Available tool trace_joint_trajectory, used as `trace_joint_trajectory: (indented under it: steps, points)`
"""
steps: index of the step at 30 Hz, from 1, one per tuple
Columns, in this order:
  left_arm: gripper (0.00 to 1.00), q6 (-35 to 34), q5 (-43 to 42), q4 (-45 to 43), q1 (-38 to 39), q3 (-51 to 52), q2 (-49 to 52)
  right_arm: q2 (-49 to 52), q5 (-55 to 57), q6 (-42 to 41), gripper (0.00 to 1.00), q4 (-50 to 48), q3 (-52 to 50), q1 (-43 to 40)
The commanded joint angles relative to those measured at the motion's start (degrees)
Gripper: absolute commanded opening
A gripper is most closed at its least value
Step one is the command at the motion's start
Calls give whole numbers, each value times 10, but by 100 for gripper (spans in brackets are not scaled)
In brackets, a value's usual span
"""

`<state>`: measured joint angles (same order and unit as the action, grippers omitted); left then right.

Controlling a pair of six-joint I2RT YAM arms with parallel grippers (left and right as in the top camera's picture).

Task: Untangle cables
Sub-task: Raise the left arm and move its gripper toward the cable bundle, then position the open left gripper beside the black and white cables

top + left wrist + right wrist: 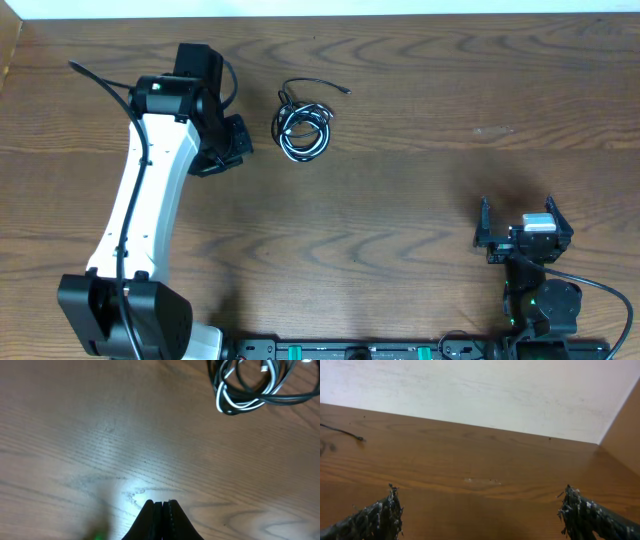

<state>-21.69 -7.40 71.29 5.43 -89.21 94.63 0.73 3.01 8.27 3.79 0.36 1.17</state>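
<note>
Left wrist view shows the left gripper (161, 506) with its two fingers pressed together and nothing held between them. The tips point at bare wood of the table (100, 435). Ahead of the tips, toward the upper right corner of that view, lie the cables (250, 385): several black cords and one white cord in overlapping loops, flat on the wood. The fingers and the bundle are apart, with no contact.

Overhead view places the left gripper just left of the bundle, in the far-left part of the table. One black loose end (335, 86) runs out from the top of the coil toward the right and finishes in a small plug.

The right gripper (520, 215) stands with its fingers spread wide and nothing between them. It sits near the front right of the table, well apart from the bundle. Right wrist view shows only bare wood in the gap between its fingers, a pale wall (470, 390) beyond the far table edge, and the thin black plug end at the left border.
</note>
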Motion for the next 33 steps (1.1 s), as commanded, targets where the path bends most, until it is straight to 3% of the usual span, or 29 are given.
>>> trace_joint_trajectory:
  steps: [1,9,10,12,18,20,21,27,33]
  points:
    - [7,-33,-1,-7,0,7,2,0,5,8,99,2,0,-3]
    - [8,-46,-5,-20,0,7,2,0,5,8,99,2,0,-3]
    - [16,-52,-19,-14,0,7,2,0,5,8,99,2,0,-3]
    - [21,-52,-45,-2,0,7,2,0,5,8,99,2,0,-3]
    - [31,-52,-55,-13,0,7,2,0,5,8,99,2,0,-3]
    - [77,-64,-55,-26,0,7,2,0,5,8,99,2,0,-3]
    - [87,-71,-55,-34,0,7,2,0,5,8,99,2,0,-3]
    - [87,-158,-49,-103,0,7,2,0,5,8,99,2,0,-3]
    - [87,-235,-35,-118,0,9,2,0,5,8,99,2,0,-3]
